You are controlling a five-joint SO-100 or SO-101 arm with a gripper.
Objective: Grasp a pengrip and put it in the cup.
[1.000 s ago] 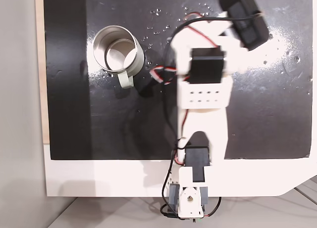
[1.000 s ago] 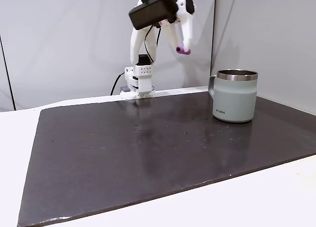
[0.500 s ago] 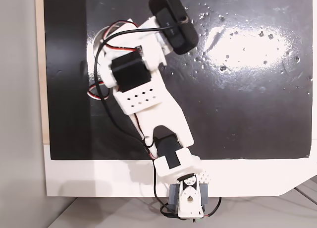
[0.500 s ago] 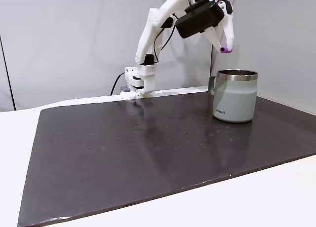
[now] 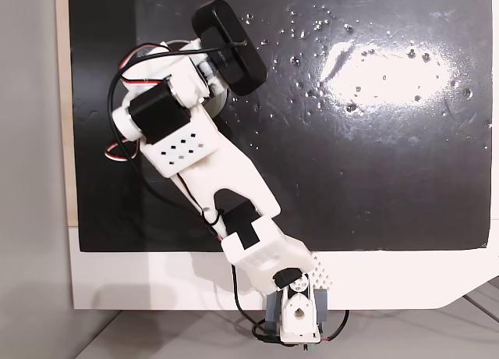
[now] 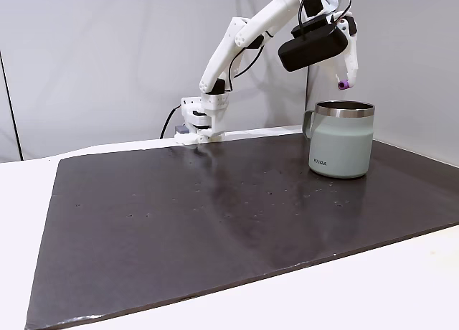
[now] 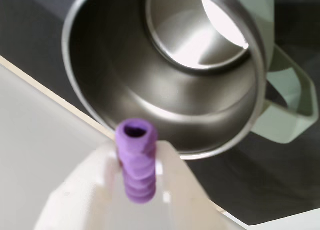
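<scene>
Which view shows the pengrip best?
The wrist view: the purple pengrip is close up, ribbed, clamped between the jaws above the cup. In a fixed view from the side it is a tiny purple dot.

Your tabletop (image 6: 401,301) is white, and most of it lies under a dark, glossy mat (image 6: 215,229) whose surface carries scattered pale specks and, seen from above, a broad bright glare patch (image 5: 382,62) from the lighting overhead. Behind it you have plain grey wall panels (image 6: 93,57), with a vertical seam (image 6: 313,79) where two of them meet toward the right. In the top-down fixed view, a thin strip of pale wood (image 5: 70,179) runs along the mat's left edge, with a grey surface (image 5: 31,179) beyond it.
</scene>
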